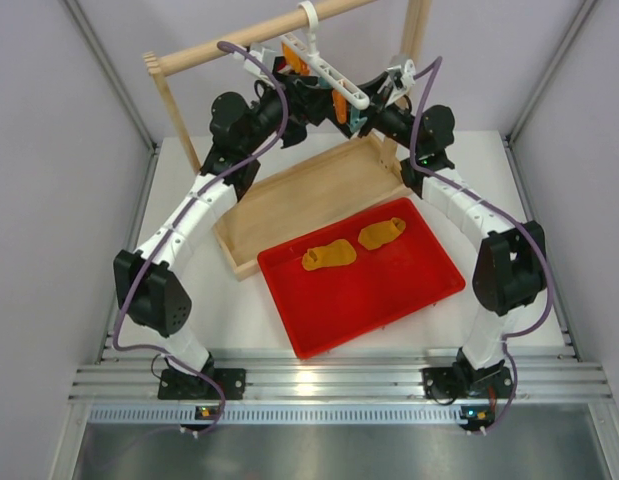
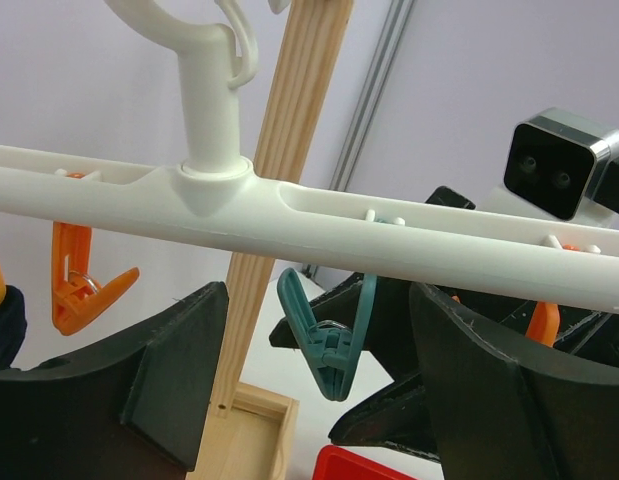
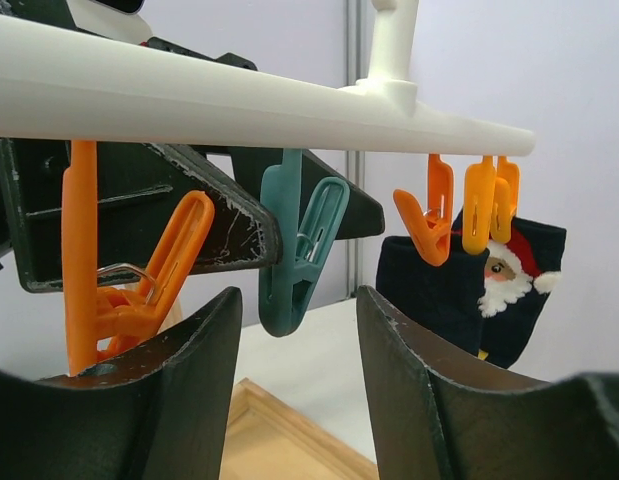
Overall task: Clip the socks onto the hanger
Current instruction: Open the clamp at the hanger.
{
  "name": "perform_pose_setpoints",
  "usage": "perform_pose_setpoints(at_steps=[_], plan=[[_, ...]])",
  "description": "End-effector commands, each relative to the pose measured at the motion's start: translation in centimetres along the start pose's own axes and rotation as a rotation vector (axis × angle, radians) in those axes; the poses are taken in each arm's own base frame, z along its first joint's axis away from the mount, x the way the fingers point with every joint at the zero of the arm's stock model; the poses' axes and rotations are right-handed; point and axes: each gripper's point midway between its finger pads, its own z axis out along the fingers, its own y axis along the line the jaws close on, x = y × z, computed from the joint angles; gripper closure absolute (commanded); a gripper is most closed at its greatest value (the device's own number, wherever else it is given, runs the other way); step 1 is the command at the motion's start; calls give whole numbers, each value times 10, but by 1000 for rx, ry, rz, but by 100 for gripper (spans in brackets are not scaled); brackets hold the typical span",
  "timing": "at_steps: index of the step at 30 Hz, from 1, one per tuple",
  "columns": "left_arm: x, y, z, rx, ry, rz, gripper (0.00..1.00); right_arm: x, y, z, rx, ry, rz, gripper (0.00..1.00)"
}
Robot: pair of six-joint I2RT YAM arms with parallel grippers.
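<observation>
Two mustard-orange socks (image 1: 329, 256) (image 1: 382, 233) lie side by side in the red tray (image 1: 374, 320). The white hanger (image 1: 327, 72) hangs by its hook from the wooden rail. Both grippers are raised to it from opposite sides. My left gripper (image 1: 301, 98) (image 2: 314, 395) is open and empty, just below the hanger bar (image 2: 339, 232), with a teal clip (image 2: 327, 340) hanging between its fingers. My right gripper (image 1: 369, 108) (image 3: 299, 375) is half open and empty under the bar (image 3: 239, 110), with the teal clip (image 3: 294, 265) just above its fingers.
The wooden rail frame (image 1: 239, 40) stands at the back, its post (image 2: 279, 200) close behind the hanger. A shallow wooden tray (image 1: 309, 195) lies beneath. Orange clips (image 3: 129, 285) (image 2: 79, 285) hang along the bar. A black Santa sock (image 3: 489, 290) hangs at its far end.
</observation>
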Motion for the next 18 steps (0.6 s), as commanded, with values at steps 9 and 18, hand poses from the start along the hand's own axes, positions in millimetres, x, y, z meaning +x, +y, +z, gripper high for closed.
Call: perform_pose_setpoints(at_steps=[9, 18], plan=[[-45, -19, 9, 83, -124, -38, 38, -31, 4, 5, -38, -57, -59, 51], [-44, -21, 11, 91, -119, -76, 60, -23, -6, -7, 6, -27, -23, 49]])
